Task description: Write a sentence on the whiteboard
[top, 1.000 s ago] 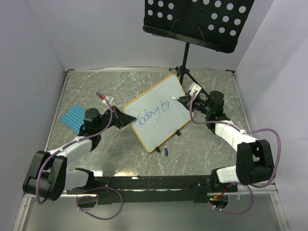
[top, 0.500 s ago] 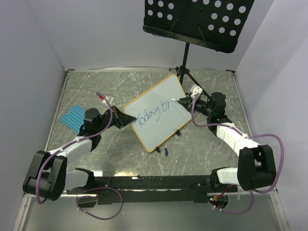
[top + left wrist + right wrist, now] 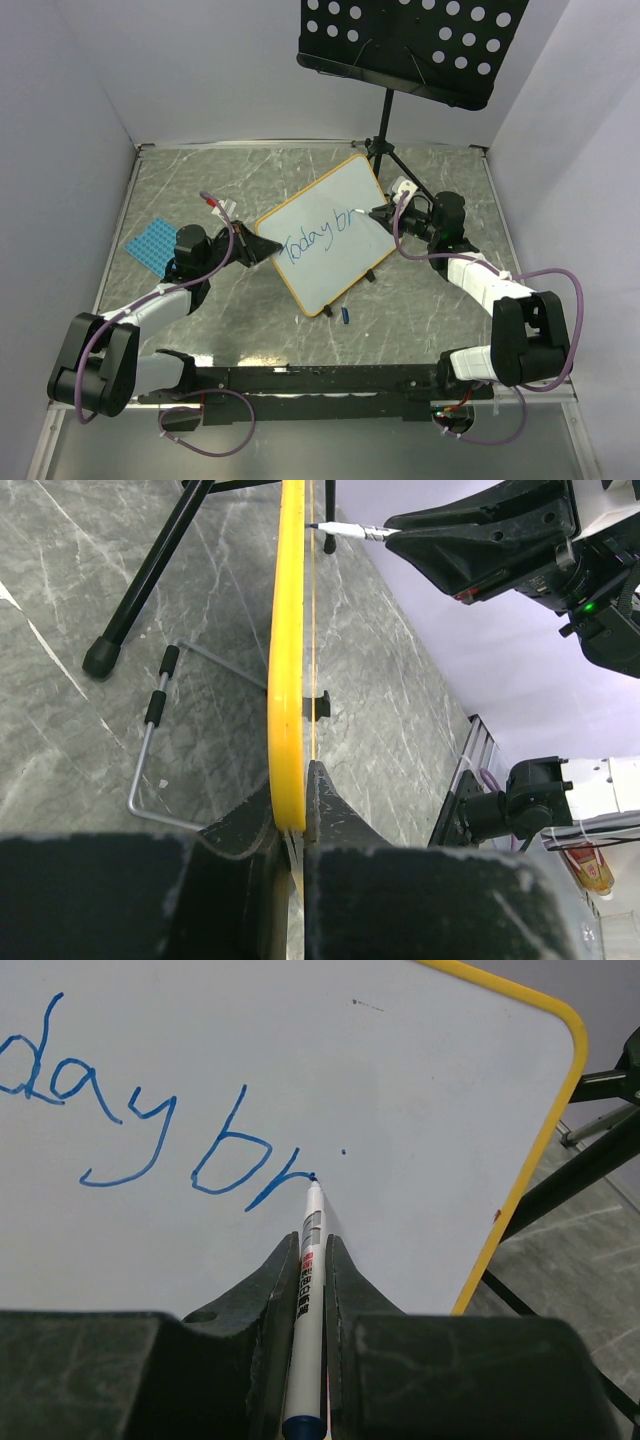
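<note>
The whiteboard [image 3: 335, 255], white with a yellow frame, stands tilted in the middle of the table. My left gripper [image 3: 262, 249] is shut on the whiteboard's yellow left edge [image 3: 285, 680]. Blue writing on the board reads "Today br" [image 3: 318, 236]; the right wrist view shows "day br" [image 3: 170, 1130] of the sentence. My right gripper [image 3: 378, 211] is shut on a white marker [image 3: 306, 1300], whose blue tip touches the board at the end of the "r", with a small blue dot just right of it.
A black perforated music stand [image 3: 410, 45] rises behind the board, its tripod legs [image 3: 385, 150] by the board's far corner. A blue studded mat [image 3: 152, 243] lies at the left. A small blue cap [image 3: 346, 315] lies near the board's front edge.
The right gripper with the marker has hardly moved; the "r" after "b" was already there. The left arm has not moved.
</note>
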Available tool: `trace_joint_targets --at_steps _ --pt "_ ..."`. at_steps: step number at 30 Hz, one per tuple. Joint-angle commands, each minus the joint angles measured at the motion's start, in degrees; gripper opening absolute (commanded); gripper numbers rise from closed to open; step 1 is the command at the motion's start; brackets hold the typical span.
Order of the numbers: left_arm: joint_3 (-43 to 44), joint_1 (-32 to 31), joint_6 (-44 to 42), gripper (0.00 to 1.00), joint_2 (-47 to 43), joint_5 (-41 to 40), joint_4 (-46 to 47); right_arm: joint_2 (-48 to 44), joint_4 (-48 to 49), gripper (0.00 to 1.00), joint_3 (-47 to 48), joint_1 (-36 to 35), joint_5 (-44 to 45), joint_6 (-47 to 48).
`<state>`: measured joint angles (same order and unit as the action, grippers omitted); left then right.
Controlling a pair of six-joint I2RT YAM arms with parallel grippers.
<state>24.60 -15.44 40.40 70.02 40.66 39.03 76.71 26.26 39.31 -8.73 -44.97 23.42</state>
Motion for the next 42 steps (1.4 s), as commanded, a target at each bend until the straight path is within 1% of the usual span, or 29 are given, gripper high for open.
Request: trace_joint_targets --at_steps 1,6,12,24,34,42 --pt "-1.48 -1.26 -5.07 0.01 1.09 5.39 -2.29 0.90 2.92 0.00 1.65 0.38 2.42 -0.04" --pt "-1.48 -1.26 -5.07 0.01 0.73 5.30 -2.38 0.90 3.18 0.00 2.26 0.38 3.84 -0.66" --pt "-1.48 -1.26 -5.07 0.01 0.65 5.39 -2.37 0.81 2.04 0.00 2.26 0.38 2.61 0.04" --pt "-1.40 -1.17 -5.16 0.01 0.73 5.30 -2.46 -1.03 -4.54 0.00 1.82 0.38 -0.82 4.62" --pt "-1.31 -1.17 -5.25 0.01 1.17 5.30 -2.64 -4.10 -8.76 0.00 -0.37 0.38 -3.63 8.66" --pt "-1.31 -1.26 -5.25 0.01 1.08 5.30 -2.73 -2.79 -8.95 0.00 0.15 0.38 -1.09 8.49"
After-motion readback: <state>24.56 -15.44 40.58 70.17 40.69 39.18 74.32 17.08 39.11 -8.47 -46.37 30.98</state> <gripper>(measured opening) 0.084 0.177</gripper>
